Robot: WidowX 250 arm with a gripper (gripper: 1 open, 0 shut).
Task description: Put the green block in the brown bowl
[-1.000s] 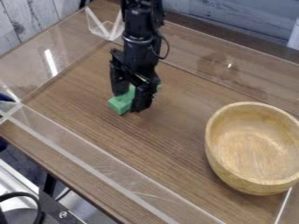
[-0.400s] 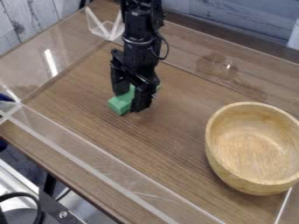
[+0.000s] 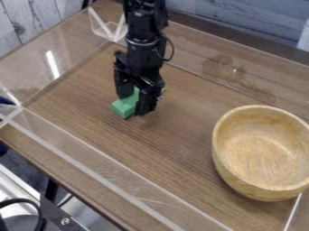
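The green block (image 3: 123,108) lies on the wooden table, left of centre, its near end, part of its middle and a sliver of its far end showing. My black gripper (image 3: 136,101) points straight down over it, low at the table, its fingers open and standing on either side of the block. Whether the fingers touch the block I cannot tell. The brown bowl (image 3: 257,182) sits empty at the right front, well apart from the gripper.
A clear acrylic wall (image 3: 72,153) runs along the table's front and left sides. Bare wood table (image 3: 182,126) lies between the gripper and the bowl. A light plank wall stands behind at the top left.
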